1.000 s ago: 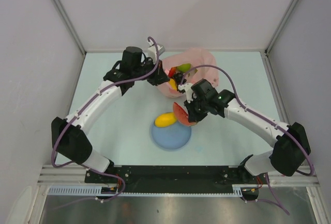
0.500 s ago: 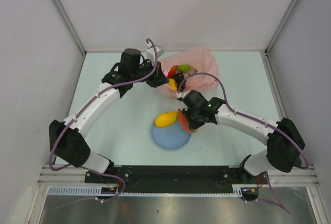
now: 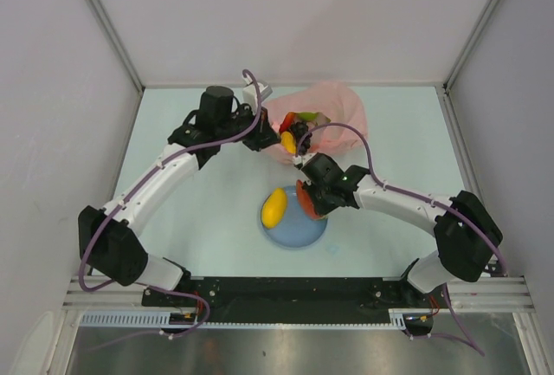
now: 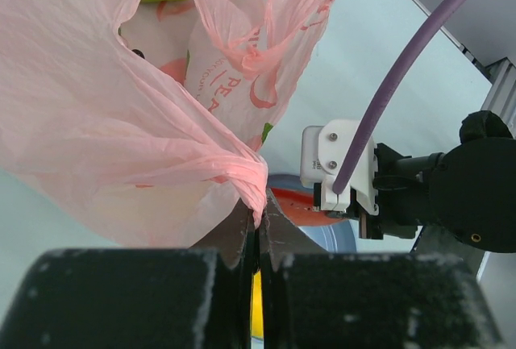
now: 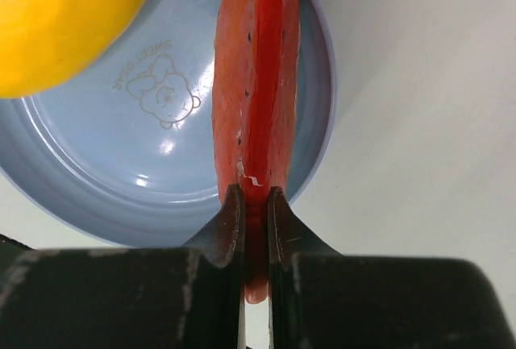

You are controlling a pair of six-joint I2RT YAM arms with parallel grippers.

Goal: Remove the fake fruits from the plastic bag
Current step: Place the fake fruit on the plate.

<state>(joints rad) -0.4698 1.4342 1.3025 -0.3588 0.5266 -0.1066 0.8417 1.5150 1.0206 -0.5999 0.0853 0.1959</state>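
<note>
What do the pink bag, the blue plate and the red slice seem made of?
Pink bag: thin translucent plastic film, crinkled and bunched. Blue plate: probably hard plastic, glossy, with highlights and a printed bear. Red slice: likely moulded plastic, shiny, dark-speckled.

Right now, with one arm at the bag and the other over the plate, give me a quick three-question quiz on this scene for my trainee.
1. True or false: the left fingers are shut on a bunched edge of the pink bag.
2. What do the right fingers hold? A) a grape bunch B) a red slice C) a green pear
3. Where does the loose yellow fruit lie?

Key: 1 true. 2 B. 3 on the blue plate.
</note>
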